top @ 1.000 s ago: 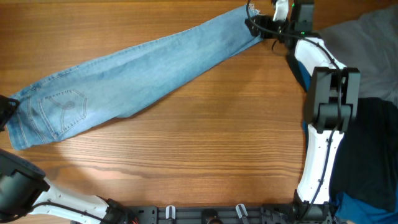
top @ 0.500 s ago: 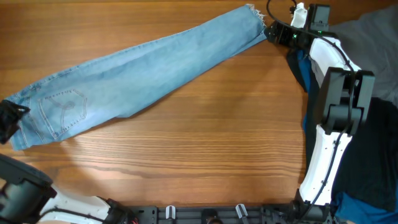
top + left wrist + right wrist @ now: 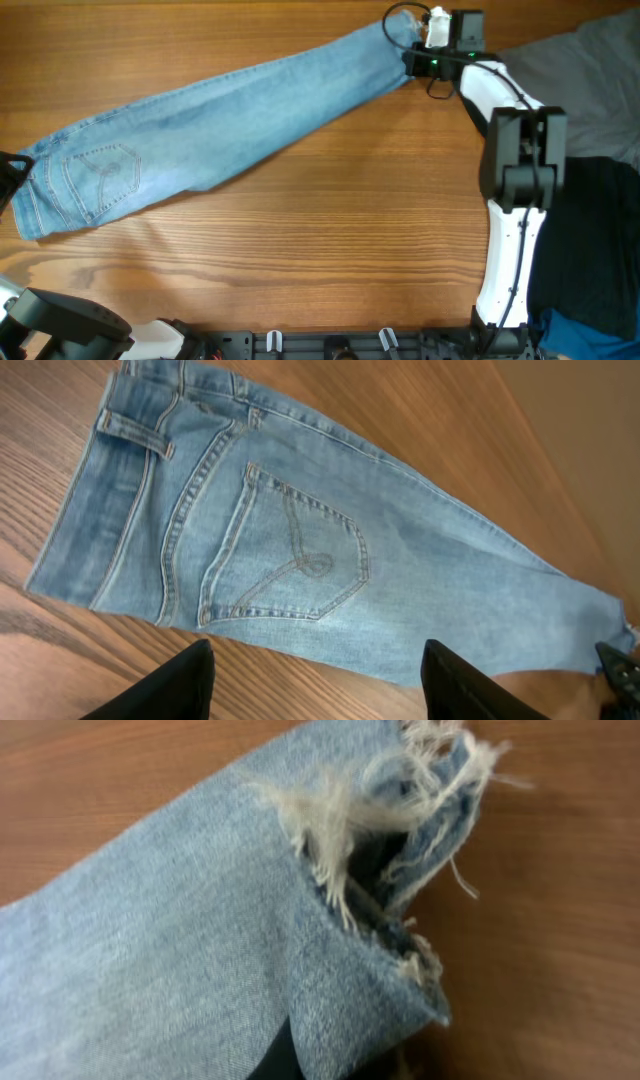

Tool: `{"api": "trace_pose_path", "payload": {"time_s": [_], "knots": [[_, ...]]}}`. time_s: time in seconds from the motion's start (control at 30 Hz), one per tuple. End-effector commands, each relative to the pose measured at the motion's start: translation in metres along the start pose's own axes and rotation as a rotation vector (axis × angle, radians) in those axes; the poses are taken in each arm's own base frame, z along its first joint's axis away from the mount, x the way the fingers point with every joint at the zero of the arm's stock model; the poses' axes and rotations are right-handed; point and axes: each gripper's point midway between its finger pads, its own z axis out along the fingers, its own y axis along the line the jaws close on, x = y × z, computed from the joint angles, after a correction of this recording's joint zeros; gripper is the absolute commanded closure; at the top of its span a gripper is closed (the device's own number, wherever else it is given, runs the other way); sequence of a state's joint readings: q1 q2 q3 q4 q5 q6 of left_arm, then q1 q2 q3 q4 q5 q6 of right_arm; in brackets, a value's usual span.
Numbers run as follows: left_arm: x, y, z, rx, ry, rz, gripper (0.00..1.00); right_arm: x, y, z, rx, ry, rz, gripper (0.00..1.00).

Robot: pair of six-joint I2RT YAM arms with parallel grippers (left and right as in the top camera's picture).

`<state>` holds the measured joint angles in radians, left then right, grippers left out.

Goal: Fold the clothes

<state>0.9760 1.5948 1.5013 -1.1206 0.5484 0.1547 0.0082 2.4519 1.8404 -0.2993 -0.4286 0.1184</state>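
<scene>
The clothes, a pair of light blue jeans [image 3: 230, 115], lie flat on the wooden table, slanting from the waist at the far left to the frayed ankle hem [image 3: 398, 30] at the top right. My right gripper [image 3: 412, 62] is shut on that hem. In the right wrist view the frayed denim [image 3: 330, 850] bunches up over my right gripper [image 3: 320, 1055], and only a dark sliver of one finger shows. My left gripper [image 3: 318, 660] hangs open over bare wood just short of the jeans' edge, near the stitched back pocket [image 3: 290, 550]. In the overhead view my left gripper [image 3: 8, 175] is at the left frame edge beside the waistband.
A grey cloth [image 3: 580, 70] lies at the top right, with a black cloth [image 3: 600, 230] and a blue item [image 3: 585, 335] below it along the right side. The right arm's white links [image 3: 515, 200] stretch up the right side. The wooden tabletop [image 3: 330, 240] lies in front of the jeans.
My right gripper moved down onto the ankle hem and shut on it, bunching the denim. The left gripper shifted slightly up along the waistband and stays open.
</scene>
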Motion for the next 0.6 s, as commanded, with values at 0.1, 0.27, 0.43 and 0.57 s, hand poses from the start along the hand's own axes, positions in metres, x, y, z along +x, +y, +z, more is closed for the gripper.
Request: {"api": "trace_pose_path", "payload": {"time_s": [0.1, 0.27, 0.43, 0.57], "knots": [[0.009, -0.028, 0.008, 0.041, 0.044, 0.116, 0.36, -0.058, -0.025, -0.184, 0.3, -0.088, 0.081, 0.96], [0.023, -0.041, 0.026, -0.039, 0.124, 0.201, 0.33, -0.052, -0.03, -0.208, 0.326, -0.064, 0.09, 0.0], [0.027, -0.035, 0.032, -0.117, 0.153, 0.214, 0.32, -0.043, 0.023, -0.195, 0.049, -0.014, 0.046, 0.0], [0.027, -0.036, 0.034, -0.108, 0.154, 0.215, 0.31, -0.026, 0.133, -0.184, -0.37, 0.001, -0.347, 0.08]]}}
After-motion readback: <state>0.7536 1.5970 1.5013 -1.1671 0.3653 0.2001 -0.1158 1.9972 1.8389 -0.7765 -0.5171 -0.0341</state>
